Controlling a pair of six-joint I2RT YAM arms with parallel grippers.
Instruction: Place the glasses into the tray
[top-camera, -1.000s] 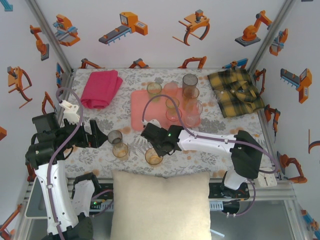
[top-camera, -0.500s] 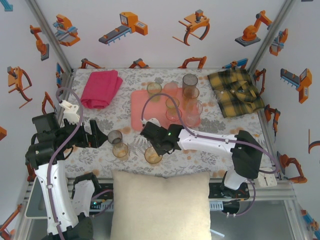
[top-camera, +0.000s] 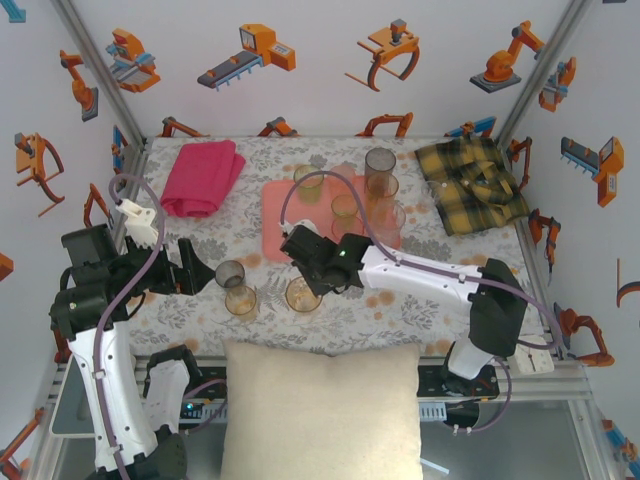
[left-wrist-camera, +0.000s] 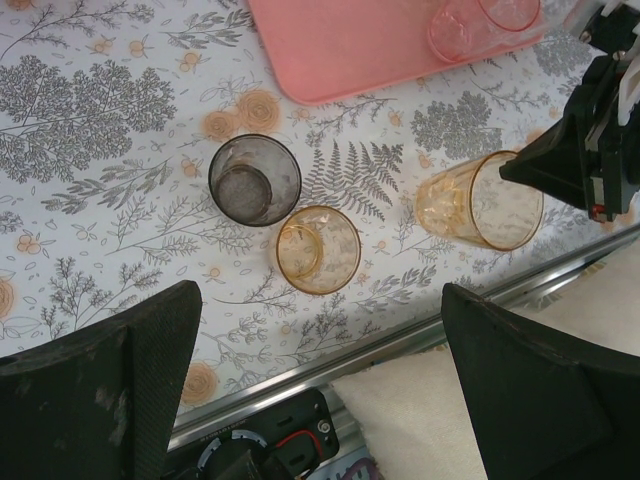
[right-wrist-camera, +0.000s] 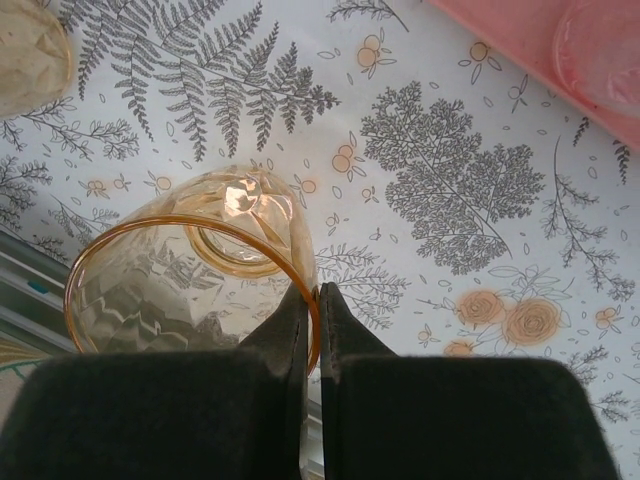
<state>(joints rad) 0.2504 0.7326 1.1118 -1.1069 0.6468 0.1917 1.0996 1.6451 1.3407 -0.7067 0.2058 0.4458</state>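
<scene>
Held glass: an amber tumbler, being pinched at the rim between the almost closed jaws of the right gripper, one finger inside the mouth and one outside. Its long axis is being kept tilted off upright, with the mouth turned up toward the gripper and the base turned down toward the table. Whether the base is touching the cloth cannot be told. It is being held off the tray, just beside that tray's near edge. Two more tumblers are being left upright, mouths up, on the table to its left: a grey glass and an amber glass, touching or very nearly so. Further glasses, amber, pink, grey and clear, are being carried upright in the tray, crowded toward its right and far parts. Left gripper: being held wide open above the table's left part, with nothing between its jaws, and pointed toward the two standing tumblers. A towel and a shirt are being kept at the far left and far right corners, and a cushion in front of the table.
</scene>
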